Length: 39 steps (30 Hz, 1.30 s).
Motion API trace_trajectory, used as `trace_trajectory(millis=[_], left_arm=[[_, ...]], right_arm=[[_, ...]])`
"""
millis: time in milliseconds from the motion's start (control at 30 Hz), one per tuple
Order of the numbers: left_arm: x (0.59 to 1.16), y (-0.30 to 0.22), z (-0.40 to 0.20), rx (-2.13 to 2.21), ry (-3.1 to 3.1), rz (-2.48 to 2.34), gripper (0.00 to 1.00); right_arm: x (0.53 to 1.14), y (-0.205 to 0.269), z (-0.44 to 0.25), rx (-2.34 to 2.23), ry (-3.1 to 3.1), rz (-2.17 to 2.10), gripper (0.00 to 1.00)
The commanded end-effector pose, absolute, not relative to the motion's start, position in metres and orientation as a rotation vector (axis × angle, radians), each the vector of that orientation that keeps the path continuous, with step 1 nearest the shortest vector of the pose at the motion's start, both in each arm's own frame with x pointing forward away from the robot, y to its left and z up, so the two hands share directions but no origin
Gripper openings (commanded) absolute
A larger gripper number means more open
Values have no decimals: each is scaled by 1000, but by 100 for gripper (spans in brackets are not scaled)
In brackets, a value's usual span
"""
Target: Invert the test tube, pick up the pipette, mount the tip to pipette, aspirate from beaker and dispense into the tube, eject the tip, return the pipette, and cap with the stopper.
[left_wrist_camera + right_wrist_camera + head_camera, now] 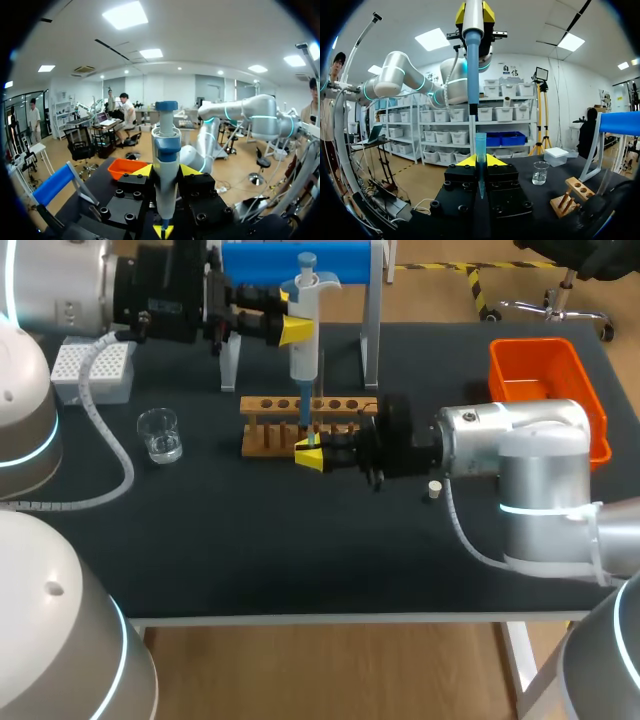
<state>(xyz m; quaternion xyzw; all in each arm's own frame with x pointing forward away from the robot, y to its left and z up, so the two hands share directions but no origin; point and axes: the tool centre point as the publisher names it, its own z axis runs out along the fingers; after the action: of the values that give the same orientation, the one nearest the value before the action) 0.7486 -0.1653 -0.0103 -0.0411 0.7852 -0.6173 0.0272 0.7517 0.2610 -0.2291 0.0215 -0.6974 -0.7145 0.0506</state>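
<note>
The left fingers [294, 331] grip a white-and-blue plastic pipette [303, 358] above a blue plastic tip [480, 147], probably light, thin-walled and slippery, which the right fingers [496, 160] pinch at mid-body.

Bright, even overhead light; soft shadows.

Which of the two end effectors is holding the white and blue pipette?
The left end effector: it clamps the white and blue pipette upright, while the right end effector grips only a translucent blue pipette tip.
</note>
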Motion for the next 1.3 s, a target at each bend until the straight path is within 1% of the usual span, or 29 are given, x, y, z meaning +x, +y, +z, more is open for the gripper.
trace_trajectory(millis=[33, 833, 1300], left_arm=[[744, -164, -11, -143, 2409, -1911, 0], [743, -164, -11, -154, 2400, -1906, 0], [743, -164, -11, -154, 2400, -1906, 0]], right_arm=[[752, 261, -230, 66, -2123, -2175, 0], [752, 261, -230, 66, -2123, -2175, 0], [742, 271, -231, 2, -2094, -2191, 0]])
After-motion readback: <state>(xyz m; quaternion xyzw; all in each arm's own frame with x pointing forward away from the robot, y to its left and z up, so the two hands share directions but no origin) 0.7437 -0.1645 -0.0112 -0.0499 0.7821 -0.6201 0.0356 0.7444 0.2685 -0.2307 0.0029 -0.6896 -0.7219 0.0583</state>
